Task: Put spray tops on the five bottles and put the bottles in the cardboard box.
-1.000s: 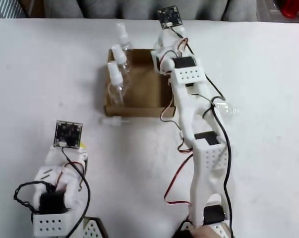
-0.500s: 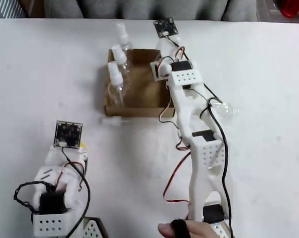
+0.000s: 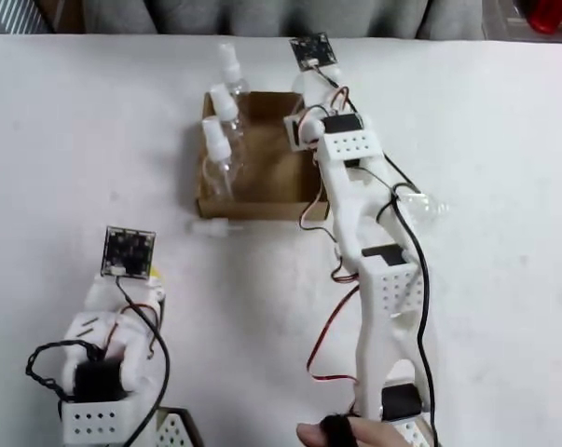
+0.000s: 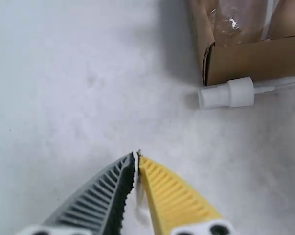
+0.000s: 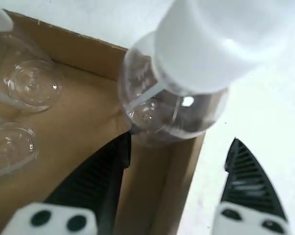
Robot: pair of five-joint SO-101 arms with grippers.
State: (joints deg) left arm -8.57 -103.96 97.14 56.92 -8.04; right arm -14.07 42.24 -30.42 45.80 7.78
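Note:
My right gripper [image 5: 180, 142] is open at the far right corner of the cardboard box [image 5: 83, 117], one finger over the box floor and one outside the wall. Between them stands a clear bottle [image 5: 171, 115] wearing a white spray top [image 5: 220, 39]. From above, three capped bottles [image 3: 220, 121] lean along the left side of the box [image 3: 262, 172]. A loose spray top [image 3: 211, 226] lies in front of the box, also seen as the spray top [image 4: 230, 93]. An uncapped bottle [image 3: 422, 206] lies right of the right arm. My left gripper [image 4: 136, 157] is shut and empty.
The white table [image 3: 94, 140] has free room left of the box and between the two arms. Red and black cables [image 3: 322, 345] hang off the right arm. The left arm [image 3: 108, 345] sits at the near left.
The right arm's wrist has shifted slightly over the box's far right corner, then held still. The left arm has not moved.

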